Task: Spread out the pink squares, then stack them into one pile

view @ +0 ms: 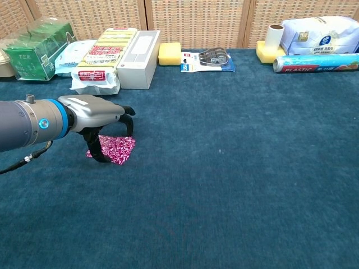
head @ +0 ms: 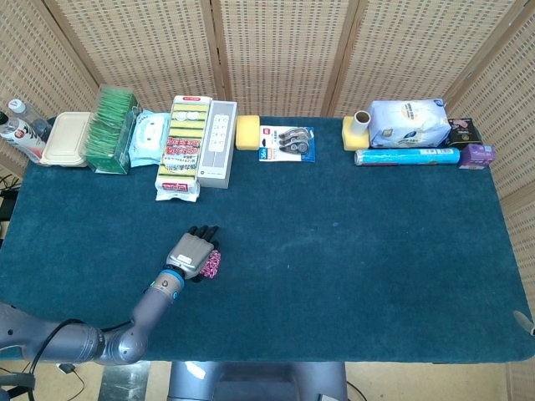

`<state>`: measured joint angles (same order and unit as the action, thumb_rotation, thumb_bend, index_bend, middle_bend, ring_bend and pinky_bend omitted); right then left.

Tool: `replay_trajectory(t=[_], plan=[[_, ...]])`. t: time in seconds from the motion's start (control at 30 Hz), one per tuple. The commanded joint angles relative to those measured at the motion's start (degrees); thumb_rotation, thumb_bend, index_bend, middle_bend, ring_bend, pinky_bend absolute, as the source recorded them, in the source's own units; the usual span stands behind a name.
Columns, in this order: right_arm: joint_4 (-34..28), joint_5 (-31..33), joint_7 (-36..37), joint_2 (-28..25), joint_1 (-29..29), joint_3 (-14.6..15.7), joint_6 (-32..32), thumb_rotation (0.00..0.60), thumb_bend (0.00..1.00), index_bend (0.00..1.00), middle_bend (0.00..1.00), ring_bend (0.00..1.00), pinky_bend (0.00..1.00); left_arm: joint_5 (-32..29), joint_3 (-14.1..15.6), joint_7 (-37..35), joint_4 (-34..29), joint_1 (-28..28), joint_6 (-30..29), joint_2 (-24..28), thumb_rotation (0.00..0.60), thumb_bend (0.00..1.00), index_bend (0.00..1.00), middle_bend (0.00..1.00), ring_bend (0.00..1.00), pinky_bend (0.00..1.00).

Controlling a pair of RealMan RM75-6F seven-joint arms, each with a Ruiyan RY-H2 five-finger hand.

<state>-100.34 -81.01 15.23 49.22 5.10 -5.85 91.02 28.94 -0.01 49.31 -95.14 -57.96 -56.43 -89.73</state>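
A small pile of pink patterned squares (view: 116, 149) lies flat on the blue cloth at the table's left front, and shows in the head view as the pink pile (head: 212, 265). My left hand (view: 104, 125) arches over it with fingers apart. The thumb reaches down to the pile's near left edge, and the other fingers hang over its far side. From the head view, the left hand (head: 191, 251) covers the pile's left half. The pile is not lifted. Of my right hand only a grey tip (head: 525, 321) shows at the head view's right edge.
Along the table's back edge stand a tea box (view: 35, 49), wipes (view: 71, 56), sponge packs (view: 101, 61), a white box (view: 138, 51), a yellow sponge (view: 169, 54), tape packs (view: 207, 59), a plastic wrap roll (view: 314, 63) and a bag (view: 320, 35).
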Motion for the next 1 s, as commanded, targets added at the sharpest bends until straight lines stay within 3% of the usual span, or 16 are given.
replay_trajectory(t=[0.03, 0.53, 0.63, 0.83, 1.0], plan=[[-0.1, 0.01, 0.03, -0.05, -0.02, -0.04, -0.02, 0.6, 0.03, 0.21, 0.05, 0.0, 0.0, 0.39, 0.21, -0.38, -0.57, 0.15, -0.09, 0.32, 0.6, 0.23, 0.23, 0.0, 0.0, 0.09], [-0.06, -0.07, -0.09, 0.03, 0.03, -0.03, 0.1, 0.6, 0.03, 0.21, 0.05, 0.0, 0.0, 3.08, 0.37, -2.07, -4.2, 0.83, -1.78, 3.28, 0.6, 0.23, 0.23, 0.0, 0.0, 0.09], [-0.06, -0.11, -0.08, 0.03, 0.01, -0.01, 0.05, 0.6, 0.03, 0.21, 0.05, 0.0, 0.0, 6.25, 0.28, -4.22, -5.98, 1.71, -1.95, 5.04, 0.6, 0.23, 0.22, 0.0, 0.0, 0.09], [-0.12, -0.3, -0.36, 0.12, -0.03, 0.04, 0.05, 0.6, 0.03, 0.21, 0.05, 0.0, 0.0, 15.77, 1.92, -9.16, -10.58, 5.64, -5.17, 11.11, 0.6, 0.23, 0.0, 0.0, 0.0, 0.09], [-0.3, -0.56, -1.01, 0.26, -0.18, 0.19, -0.14, 0.6, 0.03, 0.21, 0.05, 0.0, 0.0, 26.19, 5.15, -15.55, -12.96, 11.9, -11.11, 17.57, 0.6, 0.2, 0.0, 0.0, 0.0, 0.09]])
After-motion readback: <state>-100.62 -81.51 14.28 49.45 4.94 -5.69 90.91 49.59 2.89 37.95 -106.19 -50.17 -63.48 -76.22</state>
